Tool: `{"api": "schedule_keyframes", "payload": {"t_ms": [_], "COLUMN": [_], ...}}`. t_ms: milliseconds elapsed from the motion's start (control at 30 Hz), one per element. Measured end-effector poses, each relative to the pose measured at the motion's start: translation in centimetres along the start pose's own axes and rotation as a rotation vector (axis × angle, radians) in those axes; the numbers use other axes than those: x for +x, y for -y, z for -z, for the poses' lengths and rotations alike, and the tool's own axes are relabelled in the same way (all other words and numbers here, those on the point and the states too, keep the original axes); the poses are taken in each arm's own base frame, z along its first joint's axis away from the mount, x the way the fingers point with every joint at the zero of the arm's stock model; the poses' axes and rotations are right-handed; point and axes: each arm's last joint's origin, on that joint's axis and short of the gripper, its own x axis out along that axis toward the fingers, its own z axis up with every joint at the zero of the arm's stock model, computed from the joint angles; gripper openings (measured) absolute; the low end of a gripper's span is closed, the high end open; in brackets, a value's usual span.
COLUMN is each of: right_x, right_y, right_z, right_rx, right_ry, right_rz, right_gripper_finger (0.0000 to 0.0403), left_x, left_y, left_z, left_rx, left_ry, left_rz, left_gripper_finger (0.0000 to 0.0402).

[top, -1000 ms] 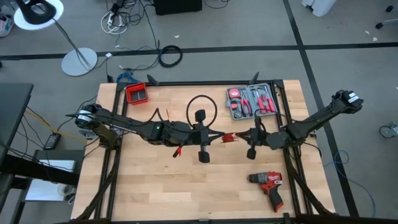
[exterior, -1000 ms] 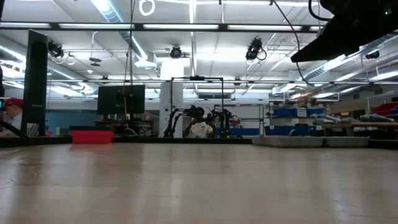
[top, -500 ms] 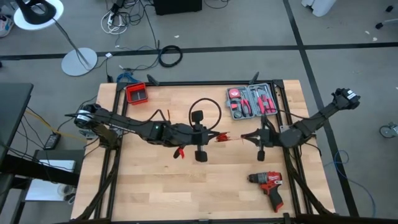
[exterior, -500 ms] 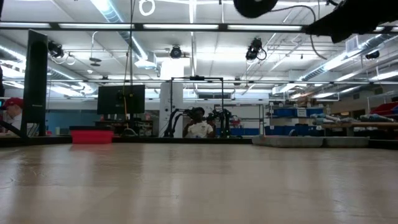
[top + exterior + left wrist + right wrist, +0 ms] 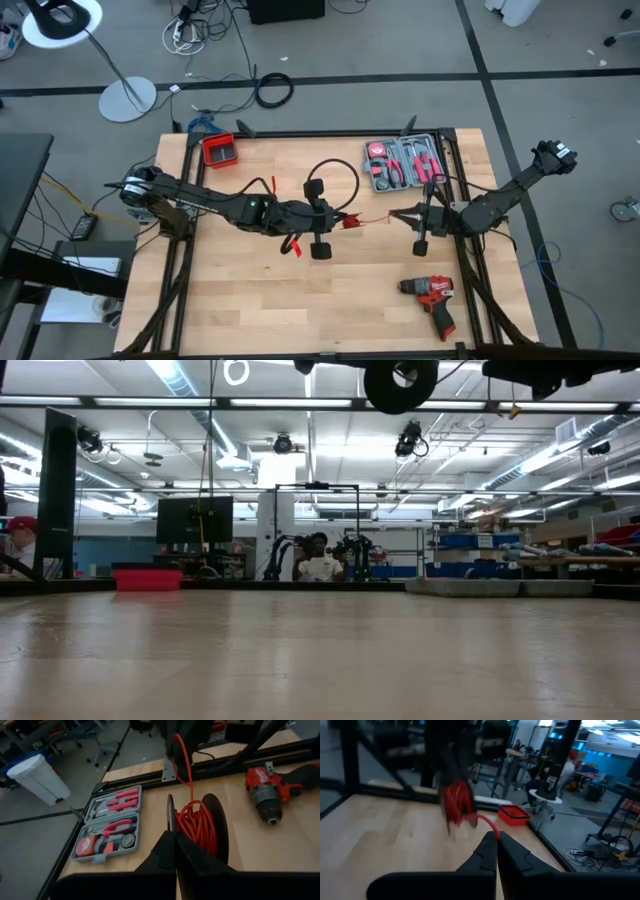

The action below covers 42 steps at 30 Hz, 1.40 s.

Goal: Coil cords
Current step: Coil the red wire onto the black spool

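left gripper [image 5: 345, 221]: fingers pressed together on the cords [image 5: 196, 822] (a red coil bunched at the fingertips), above the table [image 5: 250, 300] centre. right gripper [image 5: 392, 216]: fingers pinched on one red strand stretched from that coil. tool case [image 5: 403, 164] behind them; drill [image 5: 431, 296] at the near right; red bin [image 5: 219, 150] at the far left.
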Motion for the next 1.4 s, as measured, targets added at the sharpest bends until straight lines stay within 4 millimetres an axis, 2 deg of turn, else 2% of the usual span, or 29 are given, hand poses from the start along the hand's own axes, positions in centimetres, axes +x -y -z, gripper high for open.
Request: {"api": "schedule_keyframes", "payload": {"t_ms": [167, 300, 500, 700, 933, 1133, 1400], "right_x": [0.5, 1.5, 2.8, 5.3, 8.0, 9.7, 10.3], "right_y": [0.1, -0.6, -0.9, -0.7, -1.7, -2.9, -3.3], "right_z": [-0.7, -0.8, -1.4, -3.7, -5.8, -5.3, -5.0], "right_rx": [0.069, 0.1, 0.108, 0.067, 0.004, -0.023, -0.028], "right_ry": [0.066, 0.093, 0.169, 0.187, 0.177, 0.136, 0.128], "right_rz": [-0.001, -0.008, 0.118, 0.178, 0.161, 0.141, 0.146], "right_gripper_finger": [0.0, 0.0, 0.0, 0.0, 0.0, 0.0, 0.0], "left_x": [0.4, 0.7, 0.8, 0.9, 1.1, 1.0, 0.9], "left_y": [-0.1, -0.1, -1.0, -1.5, -2.4, -2.6, -2.7], "left_z": [0.1, 0.3, -0.1, -0.6, -0.9, -1.5, -2.0], "left_rx": [0.005, 0.008, 0.009, -0.01, -0.043, -0.103, -0.231], "left_ry": [-0.006, -0.019, 0.002, 0.048, 0.078, 0.143, 0.216], "left_rz": [-0.043, -0.125, -0.296, -0.325, -0.361, -0.372, -0.369], "left_gripper_finger": [0.0, 0.0, 0.0, 0.0, 0.0, 0.0, 0.0001]}}
